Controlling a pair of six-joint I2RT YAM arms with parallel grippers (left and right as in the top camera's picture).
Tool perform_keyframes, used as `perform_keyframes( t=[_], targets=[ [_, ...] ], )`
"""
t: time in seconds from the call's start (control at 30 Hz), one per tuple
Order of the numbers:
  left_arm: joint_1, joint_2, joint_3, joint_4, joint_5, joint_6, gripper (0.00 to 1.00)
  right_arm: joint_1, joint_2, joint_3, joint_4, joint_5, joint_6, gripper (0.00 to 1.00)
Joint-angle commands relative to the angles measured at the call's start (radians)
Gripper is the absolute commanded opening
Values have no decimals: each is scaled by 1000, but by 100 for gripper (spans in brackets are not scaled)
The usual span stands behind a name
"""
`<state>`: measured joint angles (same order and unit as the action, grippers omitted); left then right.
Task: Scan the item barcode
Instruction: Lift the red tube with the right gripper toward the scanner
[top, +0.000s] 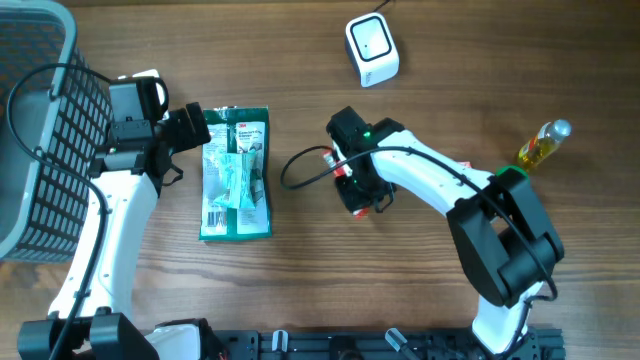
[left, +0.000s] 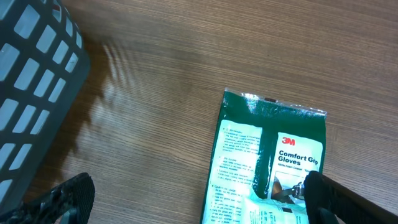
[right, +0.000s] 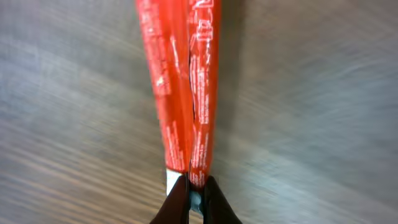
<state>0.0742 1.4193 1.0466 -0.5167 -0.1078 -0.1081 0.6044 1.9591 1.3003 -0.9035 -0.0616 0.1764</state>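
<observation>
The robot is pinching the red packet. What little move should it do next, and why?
Probably lift the red packet and swing it toward the white scanner. The right gripper is shut on the packet's end, so the grip looks made, and the scanner sits apart, farther across the table.

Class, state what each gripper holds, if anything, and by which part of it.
The right gripper is shut on the red packet, pinching one narrow end. The left gripper is open near the glove pack and holds nothing.
</observation>
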Motion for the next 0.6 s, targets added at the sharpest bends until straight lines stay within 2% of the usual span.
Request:
perform_keyframes(
  t=[0.0,0.1,0.13,0.17,0.27,0.43,0.57],
  targets=[
    [6,-11,8,3,-6,19,100,-9,-133,36,18,90,-39,4],
    [6,-11,8,3,-6,19,100,-9,-197,36,12,19,-190,4],
    [6,-11,8,3,-6,19,100,-9,-216,36,0,-29,-264,4],
    [6,-11,8,3,-6,19,100,-9,-246,36,-39,-132,-408,4],
    [6,-11,8,3,-6,19,100,-9,-265,36,-122,-210,-602,4],
    [6,-11,8,3,-6,19,100,-9,-264,34,-195,-210,-813,4],
    [6,-11,8,3,-6,19,100,-8,-263,34,-142,-221,-826,4]
  ],
)
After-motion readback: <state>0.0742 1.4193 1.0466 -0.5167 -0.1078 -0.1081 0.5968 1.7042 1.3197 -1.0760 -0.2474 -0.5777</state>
